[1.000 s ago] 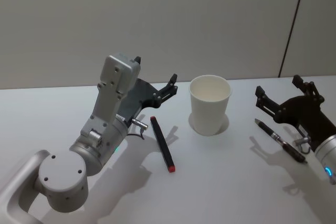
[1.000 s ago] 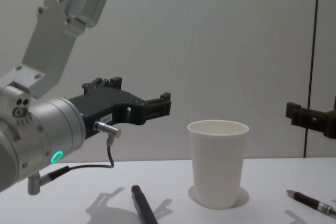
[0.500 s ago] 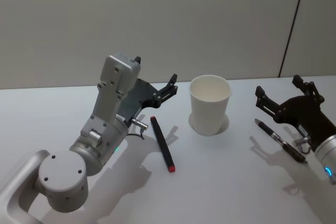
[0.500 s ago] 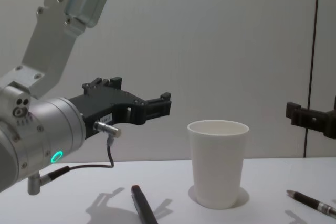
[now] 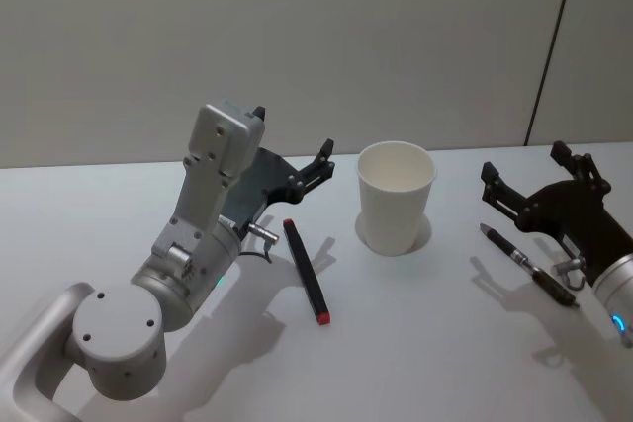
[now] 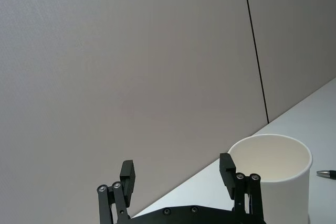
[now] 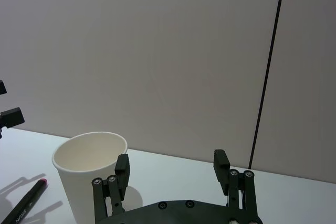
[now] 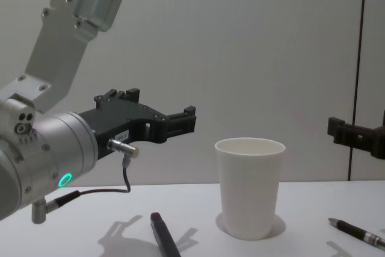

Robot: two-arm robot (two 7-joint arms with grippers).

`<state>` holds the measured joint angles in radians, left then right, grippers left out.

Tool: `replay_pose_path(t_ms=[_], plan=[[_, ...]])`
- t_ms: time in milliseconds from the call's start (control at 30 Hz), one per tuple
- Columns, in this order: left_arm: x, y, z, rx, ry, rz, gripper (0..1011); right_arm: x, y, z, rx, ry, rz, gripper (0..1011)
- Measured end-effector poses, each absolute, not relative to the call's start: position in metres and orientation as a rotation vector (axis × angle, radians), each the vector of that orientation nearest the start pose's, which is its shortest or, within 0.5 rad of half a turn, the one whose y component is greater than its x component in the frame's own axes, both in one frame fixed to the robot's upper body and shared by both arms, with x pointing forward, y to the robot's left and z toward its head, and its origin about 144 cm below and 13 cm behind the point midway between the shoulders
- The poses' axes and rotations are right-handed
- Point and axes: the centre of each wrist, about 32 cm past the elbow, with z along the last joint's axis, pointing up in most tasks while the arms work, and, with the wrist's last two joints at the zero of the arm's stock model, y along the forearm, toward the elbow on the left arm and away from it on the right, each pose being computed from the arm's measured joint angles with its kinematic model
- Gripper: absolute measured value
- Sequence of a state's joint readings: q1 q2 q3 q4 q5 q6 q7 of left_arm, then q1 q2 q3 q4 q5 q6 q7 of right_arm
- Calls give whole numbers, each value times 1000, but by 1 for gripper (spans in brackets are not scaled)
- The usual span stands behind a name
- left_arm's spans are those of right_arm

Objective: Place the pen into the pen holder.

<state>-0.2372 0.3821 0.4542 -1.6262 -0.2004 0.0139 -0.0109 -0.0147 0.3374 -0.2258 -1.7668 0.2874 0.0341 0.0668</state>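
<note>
Paper cup stands upright between a red-ended marker and a ballpoint pen. The left jaws and right jaws hover spread and empty, presumably so either can grab.

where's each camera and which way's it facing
Head: high, looking down at the table; left claw and right claw flank the cup.
Chest: low, looking across at the cup's side; left arm large.
Left wrist: behind its open claw, facing cup and wall.
Right wrist: behind its open claw, facing cup and wall.
All four share the cup.
</note>
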Motion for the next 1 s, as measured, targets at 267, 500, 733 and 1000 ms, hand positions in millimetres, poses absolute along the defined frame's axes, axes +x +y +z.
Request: replay_pose_path(t_ms=[267, 500, 733, 1000], plan=[[492, 198, 1204, 61, -268, 1124, 1001, 443, -237, 1189, 26, -75, -1229, 1001], [492, 198, 1204, 61, -268, 1124, 1001, 443, -237, 1189, 21, -76, -1218, 1001], [492, 198, 1204, 61, -268, 1124, 1001, 442, -240, 1189, -14, -78, -1188, 1001], [492, 198, 1204, 61, -268, 1124, 1001, 435, -250, 1190, -63, -74, -1179, 1001]])
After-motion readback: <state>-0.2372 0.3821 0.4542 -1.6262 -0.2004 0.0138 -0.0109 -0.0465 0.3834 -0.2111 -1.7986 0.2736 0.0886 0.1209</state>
